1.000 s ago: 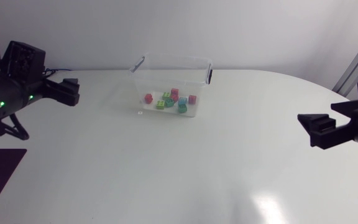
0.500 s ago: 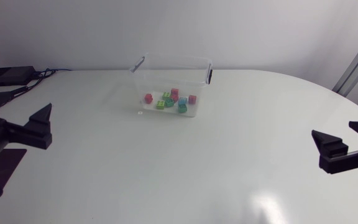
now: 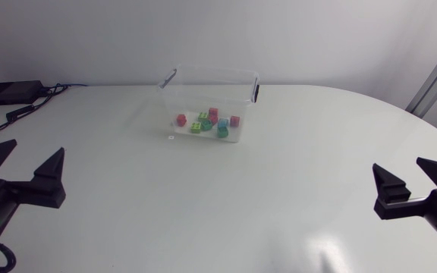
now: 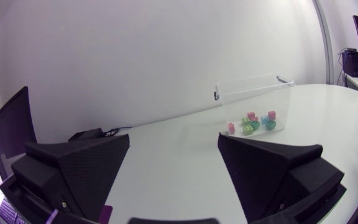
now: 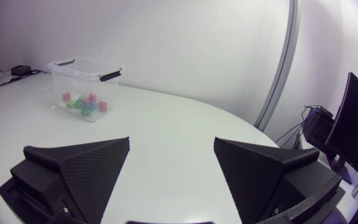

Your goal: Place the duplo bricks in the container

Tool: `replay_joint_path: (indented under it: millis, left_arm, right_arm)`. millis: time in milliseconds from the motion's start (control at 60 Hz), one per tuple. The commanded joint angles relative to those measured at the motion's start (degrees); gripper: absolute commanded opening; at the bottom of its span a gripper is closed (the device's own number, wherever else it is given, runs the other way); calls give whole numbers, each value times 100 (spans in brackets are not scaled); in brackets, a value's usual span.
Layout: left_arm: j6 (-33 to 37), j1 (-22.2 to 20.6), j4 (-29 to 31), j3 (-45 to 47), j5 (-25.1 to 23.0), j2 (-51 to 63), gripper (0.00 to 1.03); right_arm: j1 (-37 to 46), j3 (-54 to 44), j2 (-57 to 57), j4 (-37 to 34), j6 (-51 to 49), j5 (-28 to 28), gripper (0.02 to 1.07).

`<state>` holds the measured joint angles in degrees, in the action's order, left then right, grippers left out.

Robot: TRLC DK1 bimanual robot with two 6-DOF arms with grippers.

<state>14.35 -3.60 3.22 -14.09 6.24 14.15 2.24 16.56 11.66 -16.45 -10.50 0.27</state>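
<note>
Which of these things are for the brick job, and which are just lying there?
For the job: clear container, duplo bricks inside it, left gripper, right gripper, both open.
Just lying about: black box with cables.

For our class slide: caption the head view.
Duplo bricks lie in the clear container; left gripper and right gripper sit open, empty.

no text or number can be read — none on the container (image 3: 211,70).
</note>
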Motion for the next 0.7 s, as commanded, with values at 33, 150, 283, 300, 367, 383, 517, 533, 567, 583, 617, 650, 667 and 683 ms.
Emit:
replay_joint_path:
  millis: [33, 150, 283, 300, 367, 383, 517, 533, 567, 583, 617, 650, 667, 683]
  left_arm:
    - [-443, 101, -127, 373, -134, -312, 100]
    - [-703, 168, -178, 644, -262, -601, 100]
    - [-1008, 248, -238, 963, -413, -941, 100]
    - [-1053, 260, -247, 1010, -435, -991, 100]
    - [-1198, 298, -276, 1161, -507, -1152, 100]
    - [-1237, 308, -283, 1202, -526, -1195, 100]
    - [-1435, 360, -322, 1409, -624, -1415, 100]
    - [-1435, 360, -322, 1409, -624, -1415, 100]
    - [-1435, 360, -322, 1409, -624, -1415, 100]
    - [-1435, 360, -322, 1409, -624, -1415, 100]
    - [-1435, 360, -322, 1409, -624, -1415, 100]
    - [-1435, 360, -322, 1409, -624, -1415, 100]
    - [-1435, 360, -322, 1409, -624, -1415, 100]
    - [-1435, 360, -322, 1409, -624, -1415, 100]
  right_arm:
    - [-89, -413, -254, 350, 337, 9, 102]
    - [-124, -738, -493, 689, 524, -1, 102]
    - [-166, -1121, -774, 1088, 744, -12, 102]
    - [-172, -1177, -815, 1147, 776, -14, 102]
    - [-192, -1359, -948, 1336, 880, -19, 102]
    - [-197, -1407, -984, 1386, 908, -20, 102]
    - [-224, -1656, -1166, 1645, 1050, -27, 102]
    - [-224, -1656, -1166, 1645, 1050, -27, 102]
    - [-224, -1656, -1166, 1645, 1050, -27, 102]
    - [-224, -1656, -1166, 1645, 1050, -27, 102]
    - [-224, -1656, -1166, 1645, 1050, -27, 102]
    - [-224, -1656, -1166, 1645, 1050, -27, 102]
    - [-224, -1656, -1166, 1645, 1050, -27, 102]
    - [-224, -1656, -1166, 1645, 1050, -27, 102]
